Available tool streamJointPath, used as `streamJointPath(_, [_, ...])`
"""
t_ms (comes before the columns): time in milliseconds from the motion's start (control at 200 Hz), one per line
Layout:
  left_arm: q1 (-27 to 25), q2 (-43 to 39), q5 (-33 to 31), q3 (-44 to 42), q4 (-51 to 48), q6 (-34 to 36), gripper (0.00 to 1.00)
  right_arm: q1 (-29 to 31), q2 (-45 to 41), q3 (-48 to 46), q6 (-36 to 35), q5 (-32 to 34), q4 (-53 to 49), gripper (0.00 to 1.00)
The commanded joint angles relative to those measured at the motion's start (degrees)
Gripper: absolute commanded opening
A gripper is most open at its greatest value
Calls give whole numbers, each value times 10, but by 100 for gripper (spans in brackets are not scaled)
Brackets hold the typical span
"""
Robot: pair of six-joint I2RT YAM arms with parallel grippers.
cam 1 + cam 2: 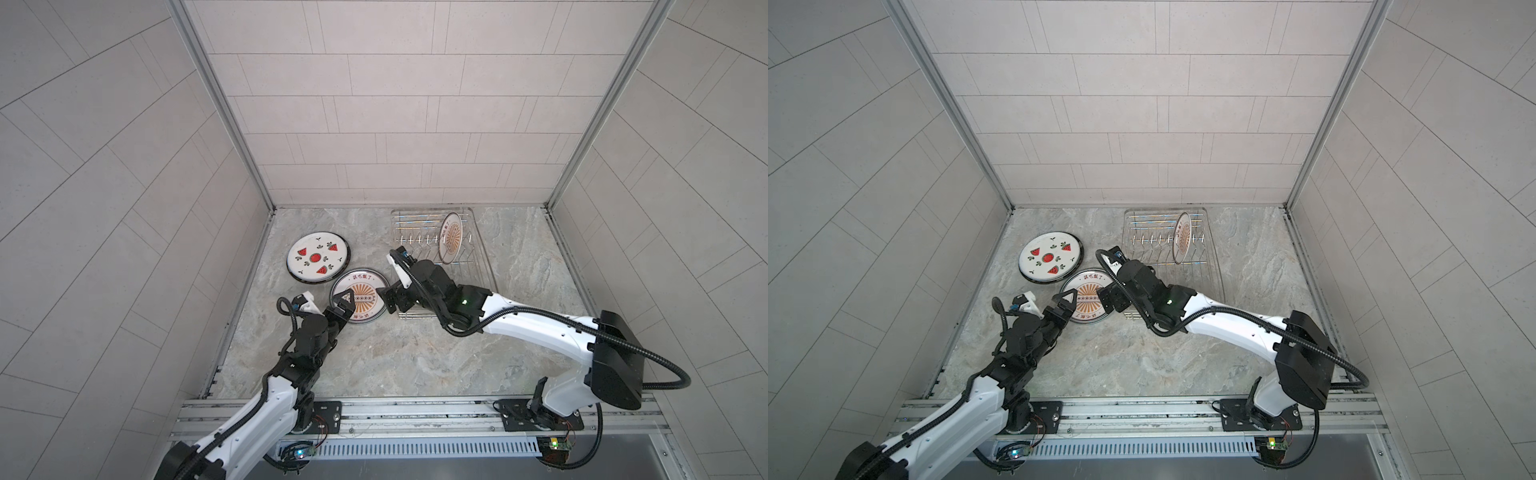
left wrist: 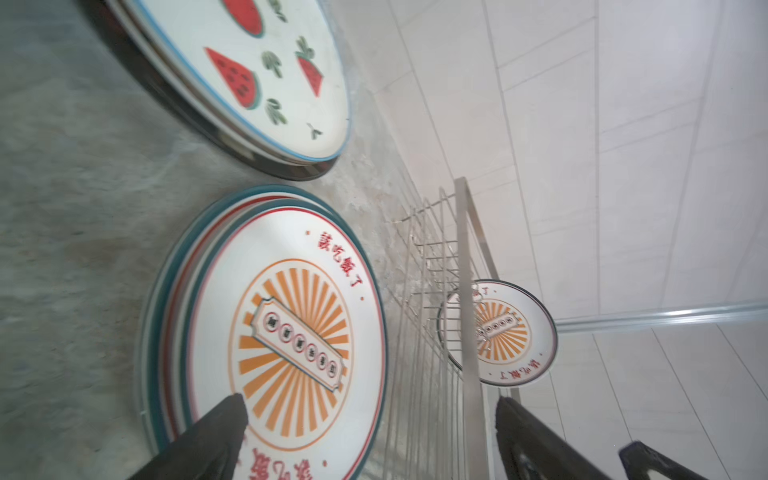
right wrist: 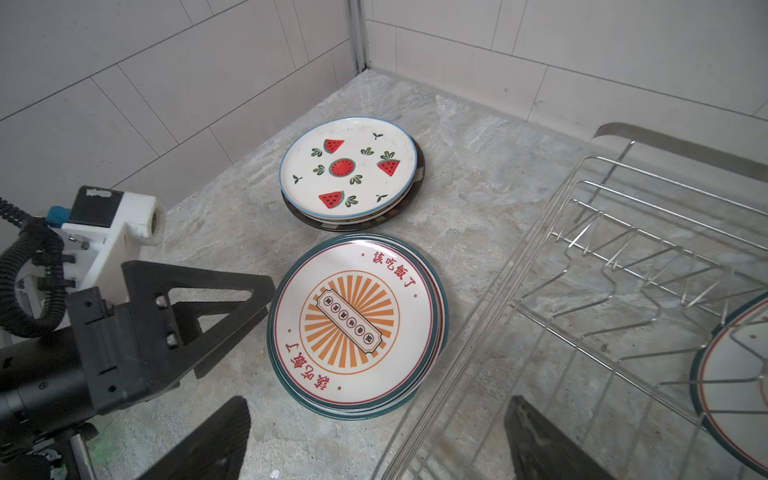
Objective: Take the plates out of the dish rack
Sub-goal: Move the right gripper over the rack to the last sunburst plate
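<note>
Marble tabletop (image 1: 415, 353), left end effector (image 1: 343, 307) low, wide at sunburst plates (image 1: 365, 286), right end effector (image 1: 385, 300) wide at rack (image 1: 415, 224).

Mock kitchen booth; tiled walls (image 1: 415, 104), marble counter (image 1: 374, 357).

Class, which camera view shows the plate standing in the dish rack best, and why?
The left wrist view: the plate faces it nearly whole, one dish rack bar crossing it. Both top views show the plate small and slanted; the right wrist view crops it.
</note>
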Motion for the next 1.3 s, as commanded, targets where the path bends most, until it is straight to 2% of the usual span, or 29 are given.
streamJointPath(0, [0,-26,50,10,40,95,100,0,-40,-24,4,73,30,98])
streamJointPath(140, [-1,-34,124,12,82,159,100,-21,-70,-48,30,121,32,99])
streamJointPath(280, [-4,1,198,-2,182,180,100,-64,-99,-75,50,115,41,100])
streamJointPath(600, [-9,83,207,13,223,177,100,-187,-102,-47,56,91,-17,100])
streamJointPath(801, [-11,111,213,24,229,181,100,-268,-47,11,66,79,-48,100])
streamJointPath(916, [-10,124,204,26,230,180,100,-288,2,59,65,80,-73,100])
streamJointPath(1001, [-11,135,222,26,248,184,100,-294,41,96,64,92,-96,99])
streamJointPath(1131, [-12,152,230,27,266,183,100,-301,102,153,64,131,-139,96])
streamJointPath(1291, [-13,180,249,37,280,186,100,-304,169,218,64,172,-187,85])
